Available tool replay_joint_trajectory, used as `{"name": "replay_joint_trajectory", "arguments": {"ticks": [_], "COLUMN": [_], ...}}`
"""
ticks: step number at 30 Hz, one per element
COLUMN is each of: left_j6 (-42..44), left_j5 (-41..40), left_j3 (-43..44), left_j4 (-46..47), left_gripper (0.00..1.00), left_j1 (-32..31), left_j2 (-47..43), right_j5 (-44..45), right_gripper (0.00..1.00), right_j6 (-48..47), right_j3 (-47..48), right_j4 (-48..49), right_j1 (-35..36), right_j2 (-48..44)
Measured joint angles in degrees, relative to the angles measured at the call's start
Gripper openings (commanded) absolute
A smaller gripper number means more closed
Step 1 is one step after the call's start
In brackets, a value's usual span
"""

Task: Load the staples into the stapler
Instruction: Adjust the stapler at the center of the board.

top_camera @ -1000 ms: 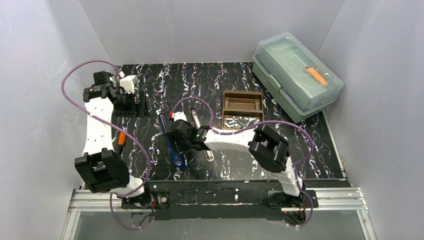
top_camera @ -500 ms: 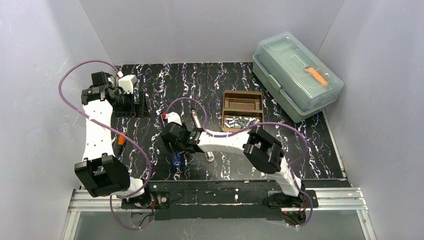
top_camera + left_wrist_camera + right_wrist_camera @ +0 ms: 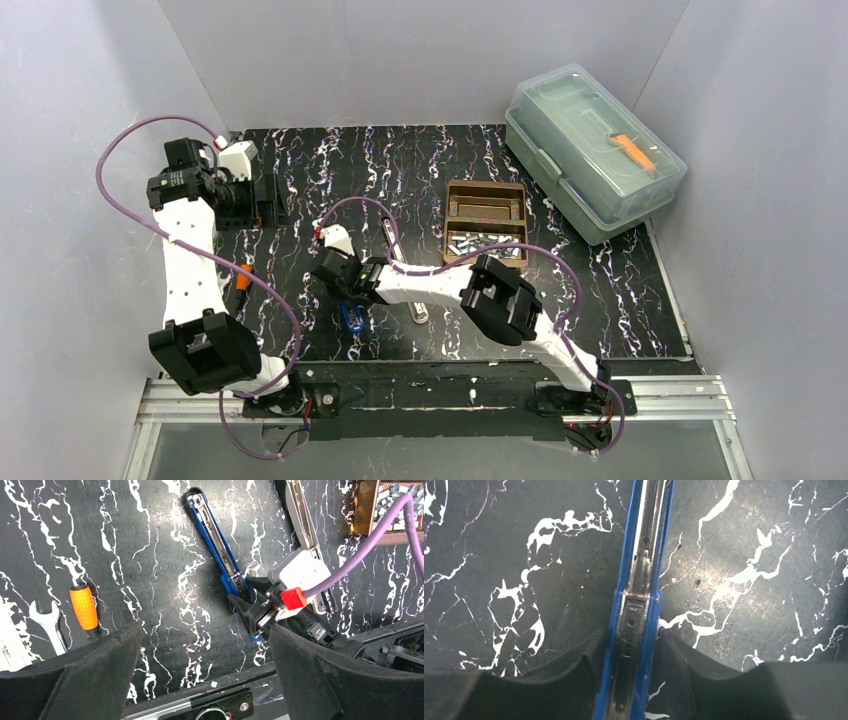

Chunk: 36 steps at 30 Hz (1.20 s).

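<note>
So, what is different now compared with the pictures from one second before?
The right end effector moved left over the long blue metal stapler and narrowed; its fingers now seem to press on both sides of it. The left end effector, wide open, drew a little to the left. The brown tray with the staples, the silvery metal bar and the clear plastic box stayed in place.

From above and behind the arm bases, fixed: looks down and forward over the whole table (image 3: 420,160), from far off. From the left wrist: hangs high, faces down, takes in the blue stapler (image 3: 215,545), the right gripper (image 3: 244,596) and the near rail (image 3: 210,707) at middle range. From the right wrist: faces straight down, very close, fills up with the blue stapler's middle stretch. Shared across all three: the blue stapler on the table's black marbled top.
</note>
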Motion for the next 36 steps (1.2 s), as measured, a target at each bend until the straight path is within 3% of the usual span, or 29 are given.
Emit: {"name": "replay_joint_trajectory", "arguments": {"ticks": [10, 13, 17, 28, 36], "left_j6": [0.24, 0.44, 1.14, 2.6, 2.19], "left_j5": [0.52, 1.11, 2.16, 4.66, 6.88], "left_j3": [1.44, 1.44, 1.44, 0.35, 0.39], "left_j4": [-1.6, -1.95, -2.54, -3.87, -3.93], "left_gripper": [0.98, 0.98, 0.98, 0.98, 0.98], "left_j1": [1.09, 1.11, 1.11, 1.11, 1.11], "left_j2": [0.31, 0.31, 0.31, 0.31, 0.48], "right_j5": [4.61, 6.43, 8.55, 9.05, 7.72], "right_gripper": [0.08, 0.05, 0.11, 0.56, 0.65], "right_j6": [6.34, 10.38, 15.43, 17.35, 14.1], "right_j3": [-2.4, -6.14, -9.35, -8.09, -10.32], "right_j4": [0.87, 0.79, -0.42, -4.24, -5.73], "right_j1": [0.35, 0.42, 0.63, 1.05, -1.44], "right_j2": [-0.85, -3.23, -5.33, -5.4, -13.2]}}
